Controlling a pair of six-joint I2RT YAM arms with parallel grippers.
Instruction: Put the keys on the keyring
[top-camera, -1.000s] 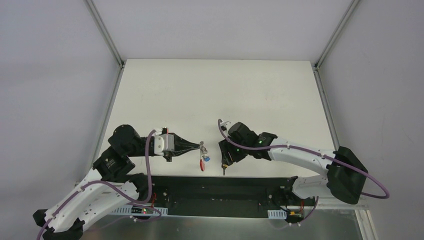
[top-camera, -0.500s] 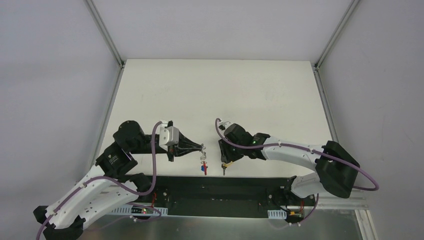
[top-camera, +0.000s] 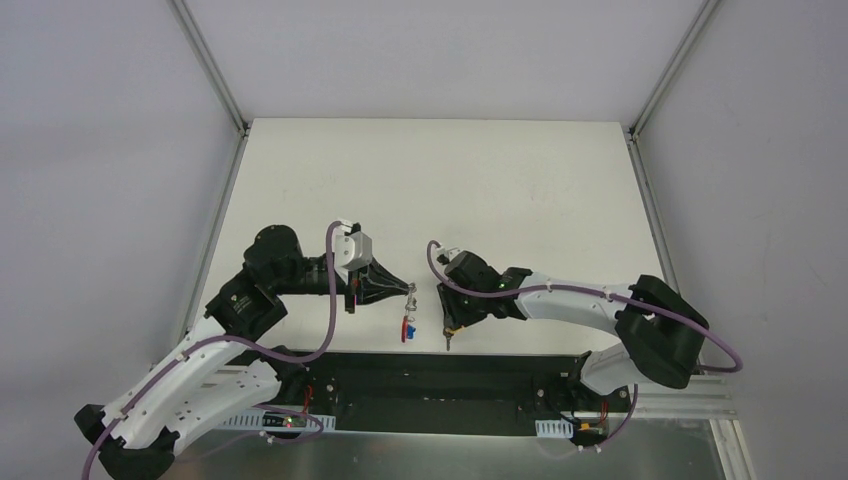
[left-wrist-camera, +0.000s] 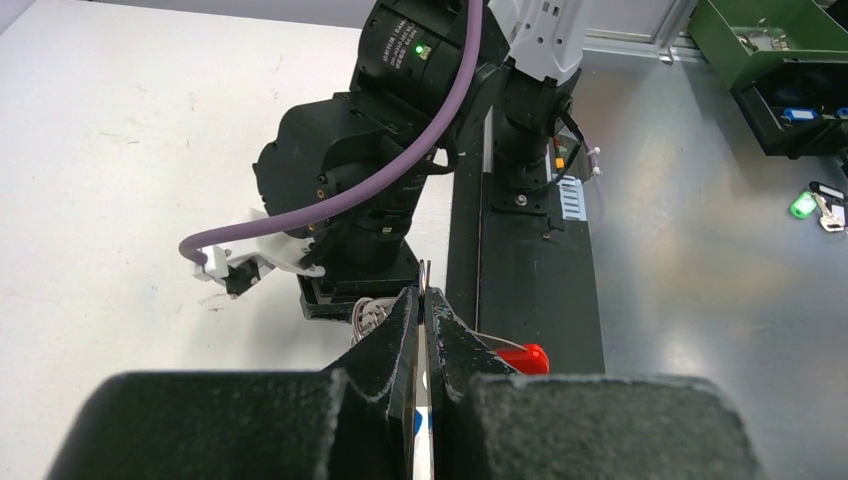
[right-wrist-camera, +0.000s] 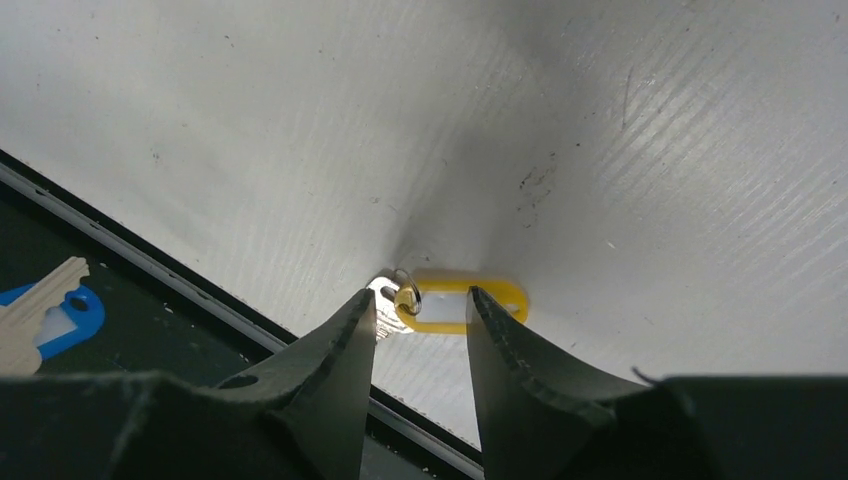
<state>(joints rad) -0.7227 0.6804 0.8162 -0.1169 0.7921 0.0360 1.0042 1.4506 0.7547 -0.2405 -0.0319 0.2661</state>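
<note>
My left gripper (top-camera: 410, 291) is shut on the thin silver ring (left-wrist-camera: 424, 285) of the keyring, held above the table. Its chain (left-wrist-camera: 368, 316), red strap (top-camera: 405, 331) and blue tag (top-camera: 411, 321) hang below it. In the left wrist view the red strap (left-wrist-camera: 522, 358) shows just right of the fingers. The key lies on the table near the front edge, with its yellow oval tag (right-wrist-camera: 470, 305) and silver blade (right-wrist-camera: 385, 298). My right gripper (right-wrist-camera: 420, 298) is open and low over it, one finger on each side of the yellow tag. It also shows in the top view (top-camera: 451, 327).
The black base rail (top-camera: 450, 365) runs along the table's front edge, just below the key. The blue tag with a pale key shape (right-wrist-camera: 55, 312) shows at the left of the right wrist view. Green and black bins (left-wrist-camera: 790, 70) stand off the table.
My left arm has swung forward and its wrist has turned, the keyring still hanging from it. My right gripper has moved slightly down, staying low over the key.
</note>
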